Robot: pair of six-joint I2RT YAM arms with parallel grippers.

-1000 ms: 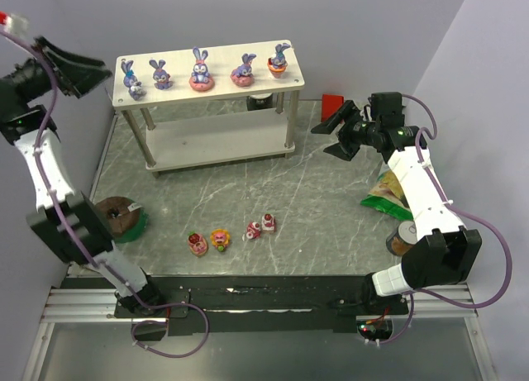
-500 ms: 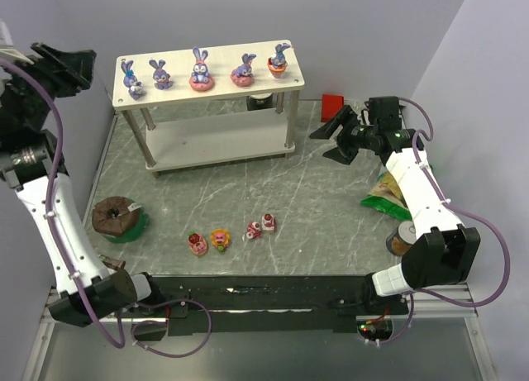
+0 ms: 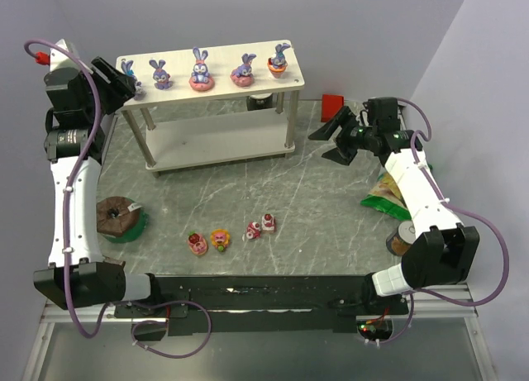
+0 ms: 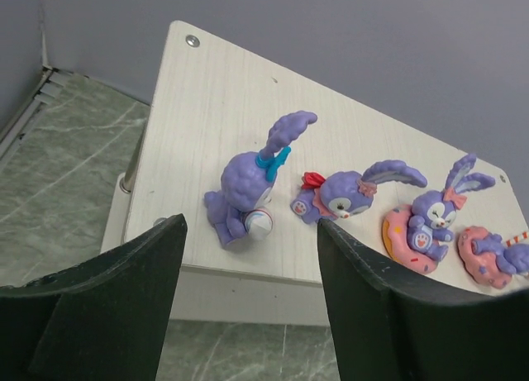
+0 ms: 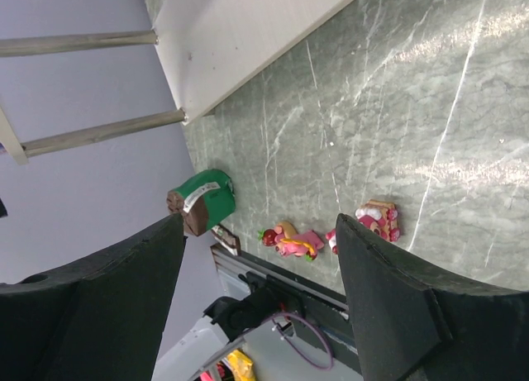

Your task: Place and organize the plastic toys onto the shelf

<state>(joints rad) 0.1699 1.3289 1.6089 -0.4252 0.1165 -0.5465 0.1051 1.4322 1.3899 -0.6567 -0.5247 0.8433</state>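
1. the shelf (image 3: 223, 82) stands at the far side of the surface (image 3: 314, 191), left of centre.
2. five purple bunnies (image 3: 199, 69) stand in a row along its top board. the middle one and the one to its right sit on pink rings, and the rightmost one on an orange base.
3. four sweets (image 3: 220, 240) lie on the surface near the front edge, well apart from the shelf. they form two close pairs, one pair left of the other.
4. the left fingers (image 3: 114, 82) hang at the left end of the top board, spread apart with nothing between them. in the left wrist view the end bunny (image 4: 248, 191) shows in the gap beyond the left fingers (image 4: 107, 307), with its back to the camera.
5. the right fingers (image 3: 335, 137) are above the surface just right of the shelf, near a small red block (image 3: 333, 102). they are spread wide and grip nothing.
6. a brown ring cake (image 3: 114, 214) on a thick green base sits at the left edge of the surface, beside the left arm.
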